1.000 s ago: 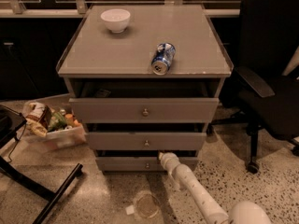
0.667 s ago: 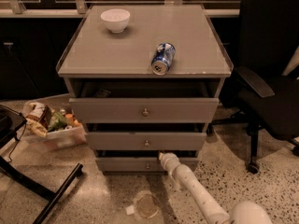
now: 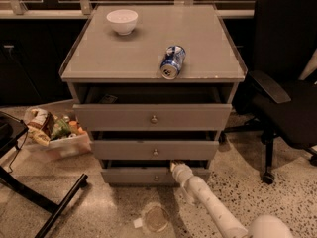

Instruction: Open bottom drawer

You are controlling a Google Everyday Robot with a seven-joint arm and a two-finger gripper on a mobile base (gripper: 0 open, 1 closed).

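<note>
Find the bottom drawer [image 3: 130, 176] lowest of three grey fronts, just above the speckled floor [image 3: 277, 202], under the middle drawer [image 3: 124, 150] and the top drawer [image 3: 119, 117]. Looks eased out a little, with a dark gap along its upper edge. Find the hand [image 3: 175, 166] at that upper edge, just right of the small round knob [image 3: 156, 178], tipped toward the gap; spread or pressed together, cannot tell from here. Likely rigid and flat-faced, with no give under a pull; probably light to moderate on its slides, contents unseen. Best taken by the knob, small smooth metal and apt to slip from a loose pinch, or hooked behind the top lip at the hand's present spot. Pull straight outward and level to avoid racking. Mind the can [image 3: 173, 62] lying sideways on the surface [image 3: 99, 58] above: liable to roll if jolted.
</note>
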